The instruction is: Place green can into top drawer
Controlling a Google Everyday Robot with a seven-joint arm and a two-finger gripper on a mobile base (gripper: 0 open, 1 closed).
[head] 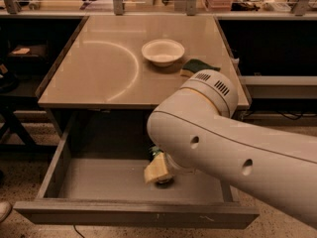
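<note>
The top drawer [99,180] is pulled open below the table, showing a plain grey bottom. My gripper [159,171] reaches down into it at centre right, mostly hidden by my white arm [233,148]. It is open above the green can [155,151]. Only a sliver of the can's green side and its dark near end show beside a tan finger pad [153,172]. The can lies on its side on the drawer floor.
A white bowl [162,51] and a green-and-yellow sponge [198,66] sit on the tan table top [99,68] above the drawer. The drawer's front panel [133,217] is nearest the camera. Dark shelving stands on both sides.
</note>
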